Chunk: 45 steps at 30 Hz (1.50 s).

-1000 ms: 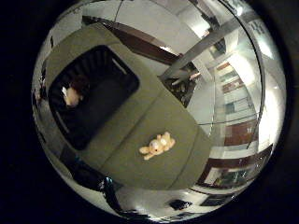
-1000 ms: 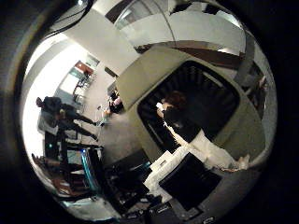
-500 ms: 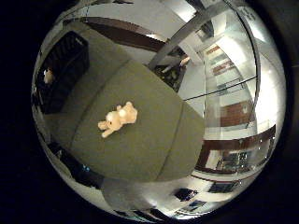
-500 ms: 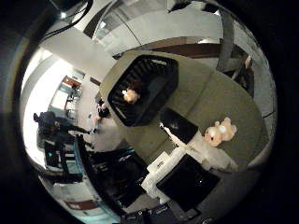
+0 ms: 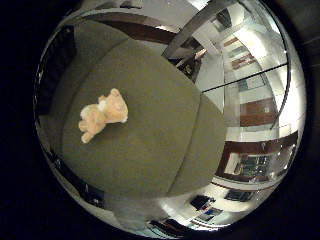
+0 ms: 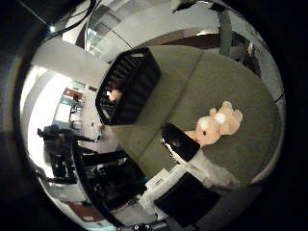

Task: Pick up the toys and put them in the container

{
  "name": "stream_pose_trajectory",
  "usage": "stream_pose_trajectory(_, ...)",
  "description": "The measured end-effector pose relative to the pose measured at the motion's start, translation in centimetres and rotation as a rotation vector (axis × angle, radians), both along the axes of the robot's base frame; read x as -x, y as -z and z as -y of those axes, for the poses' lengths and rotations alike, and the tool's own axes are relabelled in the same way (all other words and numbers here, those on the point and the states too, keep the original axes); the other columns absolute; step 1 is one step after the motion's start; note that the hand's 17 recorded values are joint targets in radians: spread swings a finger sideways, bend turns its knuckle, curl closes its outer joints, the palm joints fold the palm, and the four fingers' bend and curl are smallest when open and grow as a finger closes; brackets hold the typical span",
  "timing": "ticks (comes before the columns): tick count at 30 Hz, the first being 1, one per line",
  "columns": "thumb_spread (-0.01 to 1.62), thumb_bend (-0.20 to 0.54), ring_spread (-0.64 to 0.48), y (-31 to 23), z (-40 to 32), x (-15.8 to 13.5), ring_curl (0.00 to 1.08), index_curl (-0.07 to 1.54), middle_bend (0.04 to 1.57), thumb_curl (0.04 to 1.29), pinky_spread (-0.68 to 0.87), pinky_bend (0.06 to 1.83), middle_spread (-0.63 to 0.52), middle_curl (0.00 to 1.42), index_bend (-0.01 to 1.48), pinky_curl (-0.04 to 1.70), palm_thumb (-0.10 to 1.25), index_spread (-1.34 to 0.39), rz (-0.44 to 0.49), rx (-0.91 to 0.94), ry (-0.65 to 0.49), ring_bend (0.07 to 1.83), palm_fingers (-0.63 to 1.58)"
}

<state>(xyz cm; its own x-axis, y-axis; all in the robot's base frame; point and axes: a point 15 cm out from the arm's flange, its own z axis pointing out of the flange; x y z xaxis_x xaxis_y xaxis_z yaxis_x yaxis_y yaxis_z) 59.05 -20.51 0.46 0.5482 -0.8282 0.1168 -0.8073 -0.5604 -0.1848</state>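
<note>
A tan teddy bear [image 5: 103, 113] lies on the olive green table [image 5: 160, 130], away from the container. In the right thumb side palm view the same bear [image 6: 218, 123] lies just beyond the tip of one of my hand's [image 6: 197, 159] black and white fingers [image 6: 180, 141], which is straight and touches nothing. The container is a black slatted crate [image 6: 130, 87] at the far end of the table, with a small orange-tan toy [image 6: 115, 94] inside it. The crate's edge also shows in the right little finger side palm view [image 5: 55, 60].
The table's edges [image 5: 205, 150] drop off to a pale floor on all sides. Shelving and walls [image 5: 250, 110] stand beyond the table. People stand far off in the room [image 6: 58, 144], away from the table.
The camera has moved from over the crate toward the teddy bear, which now shows larger and closer. The crate has slid toward the edge of each view. The toys have not moved.
</note>
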Motion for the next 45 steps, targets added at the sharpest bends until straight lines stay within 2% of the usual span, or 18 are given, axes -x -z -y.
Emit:
stream_pose_trajectory(5,1.11,-0.024,0.05,2.6,3.3,-0.8,0.23,0.31,0.18,0.33,0.33,0.68,-0.03,0.31,0.17,0.01,0.54,-0.45,-0.044,0.101,-0.105,0.35,0.13)
stream_pose_trajectory(8,1.11,-0.027,0.05,4.3,5.5,0.0,0.24,0.3,0.19,0.32,0.32,0.68,-0.02,0.3,0.17,0.01,0.52,-0.45,-0.08,0.157,-0.16,0.35,0.11)
stream_pose_trajectory(11,1.11,-0.027,0.05,6.0,8.2,0.9,0.24,0.3,0.19,0.31,0.32,0.68,-0.02,0.3,0.17,0.02,0.5,-0.45,-0.103,0.188,-0.171,0.35,0.1)
stream_pose_trajectory(17,1.1,-0.024,0.05,8.4,10.0,0.0,0.25,0.29,0.19,0.29,0.32,0.68,-0.02,0.3,0.17,0.03,0.46,-0.45,-0.111,0.205,-0.18,0.35,0.1)
stream_pose_trajectory(23,1.1,-0.024,0.05,9.9,8.9,0.4,0.25,0.29,0.19,0.28,0.32,0.68,-0.02,0.31,0.17,0.04,0.45,-0.45,-0.129,0.195,-0.199,0.36,0.09)
stream_pose_trajectory(38,1.09,-0.023,0.05,11.2,3.7,-1.2,0.26,0.29,0.19,0.28,0.32,0.69,-0.02,0.31,0.17,0.05,0.45,-0.44,-0.132,0.172,-0.244,0.37,0.09)
stream_pose_trajectory(45,1.09,-0.023,0.05,13.6,1.3,-0.5,0.26,0.29,0.19,0.28,0.32,0.69,-0.02,0.31,0.17,0.05,0.45,-0.45,-0.162,0.153,-0.252,0.37,0.11)
